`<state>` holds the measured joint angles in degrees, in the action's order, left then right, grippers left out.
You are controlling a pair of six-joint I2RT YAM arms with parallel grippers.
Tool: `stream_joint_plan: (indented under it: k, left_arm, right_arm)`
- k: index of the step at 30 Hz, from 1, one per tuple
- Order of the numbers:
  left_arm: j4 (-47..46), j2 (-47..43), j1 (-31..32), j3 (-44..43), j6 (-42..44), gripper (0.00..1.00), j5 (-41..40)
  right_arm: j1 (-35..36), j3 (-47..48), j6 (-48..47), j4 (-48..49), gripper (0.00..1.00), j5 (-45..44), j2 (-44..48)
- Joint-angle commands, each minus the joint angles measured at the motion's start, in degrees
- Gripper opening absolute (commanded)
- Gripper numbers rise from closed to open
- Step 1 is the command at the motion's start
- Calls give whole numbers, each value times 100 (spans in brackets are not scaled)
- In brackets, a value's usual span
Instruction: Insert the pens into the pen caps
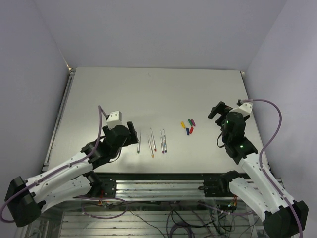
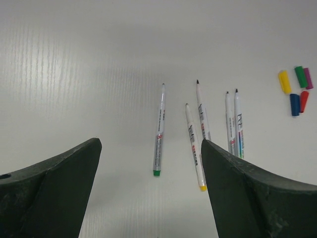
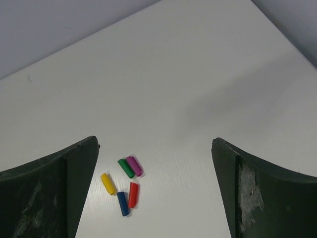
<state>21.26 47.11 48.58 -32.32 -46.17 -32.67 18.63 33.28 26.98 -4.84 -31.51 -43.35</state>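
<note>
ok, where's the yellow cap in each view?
Top external: yellow cap, right of centre, leftmost of the caps.
Left wrist: yellow cap, far right, upper half.
Right wrist: yellow cap, lower left of centre.
Shared landmark: green cap and purple cap side by side, next to it.

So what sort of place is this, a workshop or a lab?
Probably a robotics lab bench: a white table boxed in by plain walls, two arms bolted to a metal frame with loose cables below, pens and caps laid out.
</note>
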Motion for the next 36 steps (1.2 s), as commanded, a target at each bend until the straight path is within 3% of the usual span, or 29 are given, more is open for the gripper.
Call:
stream_joint_plan:
  k: [1, 2, 4, 6, 13, 22, 36]
  left_arm:
    - [121, 328, -12, -144, 30, 93, 26]
    - [102, 412, -13, -146, 38, 93, 31]
    - [10, 586, -14, -130, 61, 80, 8]
    - [-102, 749, -9, -105, 94, 74, 2]
    - [-636, 1464, -15, -67, 319, 54, 262]
    - [-1181, 2338, -3, -187, 539, 67, 466]
    - [-1442, 3049, 2, -385, 722, 64, 612]
  right_arm:
    - [-24, 144, 90, -59, 95, -68, 23]
    - [-22, 118, 96, -16, 91, -54, 54]
    - [-19, 56, 108, 53, 83, -36, 119]
    - [-25, 18, 89, 79, 79, -35, 159]
    - [-26, -13, 43, -63, 78, 17, 226]
    - [-24, -107, 26, -117, 77, 57, 380]
    - [-25, -173, 41, -57, 77, 215, 375]
